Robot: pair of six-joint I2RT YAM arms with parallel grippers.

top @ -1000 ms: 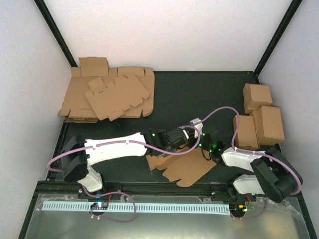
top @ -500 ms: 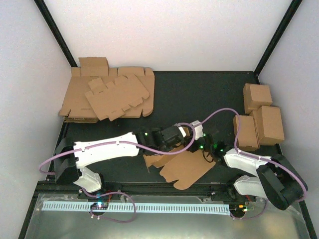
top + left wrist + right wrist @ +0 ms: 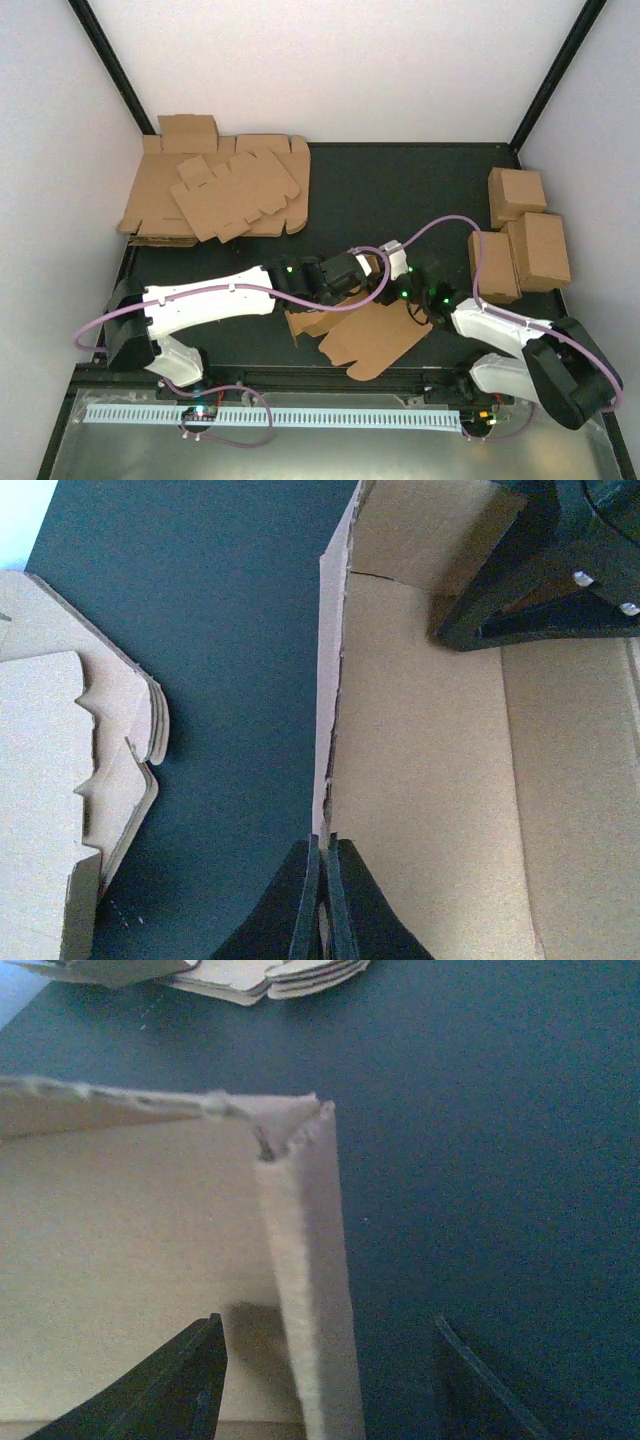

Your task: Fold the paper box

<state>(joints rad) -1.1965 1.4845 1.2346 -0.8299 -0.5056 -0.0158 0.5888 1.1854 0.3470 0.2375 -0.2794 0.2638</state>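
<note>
The box (image 3: 385,335) lies on the bench (image 3: 400,190) near its 6 o'clock edge, with the long axis from 8 to 2 o'clock. The left claw (image 3: 322,880) is closed tight on its raised edge. The right claw (image 3: 328,1325) stands open around a flap.

The brown die-cut paper box (image 3: 385,338) lies mostly flat, flaps spread, with 1 side wall raised upright.

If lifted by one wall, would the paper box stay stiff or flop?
Probably light: the paper box is one thin sheet. It would likely hinge at its creases, as the raised wall does. Panels look flat, so fairly stiff between folds.
</note>
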